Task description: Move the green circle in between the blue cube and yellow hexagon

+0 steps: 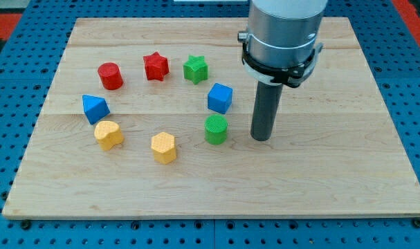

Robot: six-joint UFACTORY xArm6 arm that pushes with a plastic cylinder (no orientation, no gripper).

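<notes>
The green circle stands on the wooden board, just below the blue cube and to the right of the yellow hexagon. My tip rests on the board to the right of the green circle, a small gap apart from it, and below-right of the blue cube. The rod rises straight up to the grey arm body at the view's top.
A green star, red star and red cylinder sit along the upper arc. A blue triangular block and a yellow heart sit at the left. The board's edges meet a blue pegboard.
</notes>
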